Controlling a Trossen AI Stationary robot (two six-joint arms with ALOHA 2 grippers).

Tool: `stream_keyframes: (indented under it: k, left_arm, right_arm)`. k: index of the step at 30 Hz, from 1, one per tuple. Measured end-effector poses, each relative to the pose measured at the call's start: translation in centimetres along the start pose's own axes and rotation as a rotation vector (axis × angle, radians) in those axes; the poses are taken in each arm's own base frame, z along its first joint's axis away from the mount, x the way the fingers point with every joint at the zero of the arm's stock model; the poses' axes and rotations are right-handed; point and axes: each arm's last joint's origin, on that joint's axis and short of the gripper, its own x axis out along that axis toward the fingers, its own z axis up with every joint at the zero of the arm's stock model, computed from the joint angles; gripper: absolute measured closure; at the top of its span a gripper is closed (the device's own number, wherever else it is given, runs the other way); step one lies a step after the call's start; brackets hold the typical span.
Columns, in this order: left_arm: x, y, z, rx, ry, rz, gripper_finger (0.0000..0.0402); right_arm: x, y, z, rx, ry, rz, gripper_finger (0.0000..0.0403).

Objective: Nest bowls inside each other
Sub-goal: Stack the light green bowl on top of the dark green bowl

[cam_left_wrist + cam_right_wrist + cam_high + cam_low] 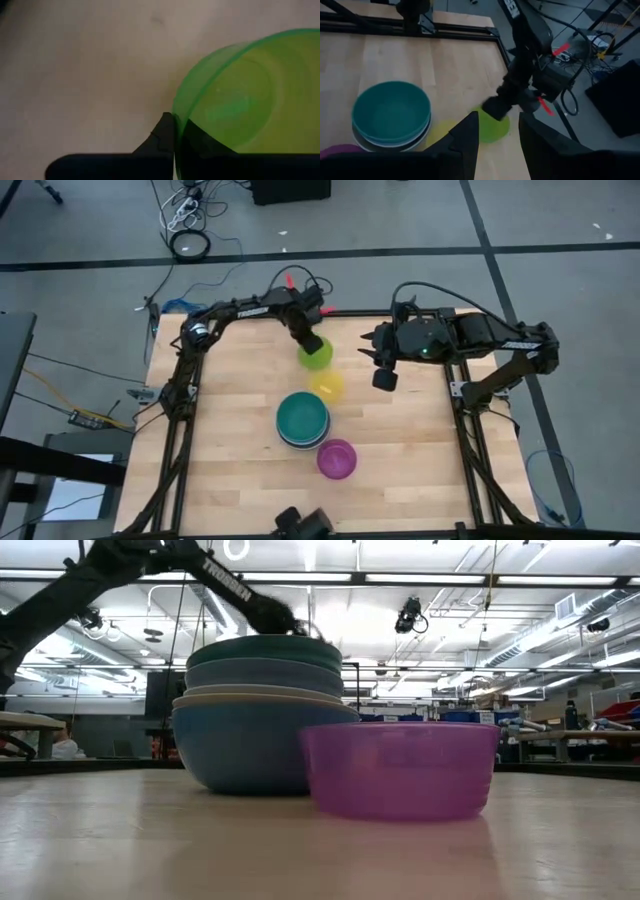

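Note:
A stack of bowls with a teal one on top (302,420) (262,710) (392,112) stands mid-table. The magenta bowl (337,459) (400,768) stands alone at its near right. The yellow bowl (326,385) (442,131) sits just beyond the stack, and the green bowl (316,356) (240,100) (492,127) beyond that. My left gripper (312,343) (175,122) is shut on the green bowl. My right gripper (384,378) (499,125) hangs open, high over the table's far right, with nothing between its fingers. My left gripper pinches the green bowl's rim (176,107), one finger (162,135) outside the wall and the other (200,140) inside the bowl. The fingers come from above, slanting steeply down at the bowl's far-left side. The bowl stays mouth up; whether it is off the table I cannot tell.
Black frame rails (180,390) run along the table's left and right edges. Bare wood (230,420) lies left of the stack. Cables lie on the floor beyond the far edge.

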Motion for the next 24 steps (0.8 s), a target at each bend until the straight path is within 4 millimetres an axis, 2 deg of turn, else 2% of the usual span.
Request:
stream_keyframes:
  k: [3, 8, 10, 13, 16, 19, 24]
  left_arm:
    - [-2.6, -2.3, 0.0, 0.101, 0.017, 0.058, 0.0398]
    - [-9.2, -5.2, -0.2, 0.190, -0.090, 0.161, 0.0399]
    - [-11.9, -6.3, -1.0, 0.209, -0.107, 0.141, 0.0399]
    - [-14.6, -8.5, -3.5, 0.272, -0.049, 0.112, 0.0399]
    - [-15.9, -10.7, -5.8, 0.331, 0.037, 0.091, 0.0399]
    - [-16.2, -13.0, -7.0, 0.375, 0.058, 0.040, 0.0399]
    - [-15.5, -16.8, -8.2, 0.447, 0.083, -0.057, 0.0400]
  right_arm:
    - [0.1, -0.1, -0.1, -0.002, 0.010, -0.004, 0.0277]
    - [0.2, -0.4, -0.2, 0.000, 0.024, -0.015, 0.0278]
    - [0.2, -0.4, -0.2, 0.003, 0.025, -0.017, 0.0280]
    - [0.2, -0.4, -0.4, 0.004, 0.044, -0.016, 0.0282]
    - [0.2, -0.4, -0.8, -0.014, 0.084, -0.016, 0.0282]
    - [0.2, -0.5, -1.1, -0.018, 0.108, -0.016, 0.0282]
    - [0.2, -0.5, -1.2, -0.008, 0.119, -0.013, 0.0286]
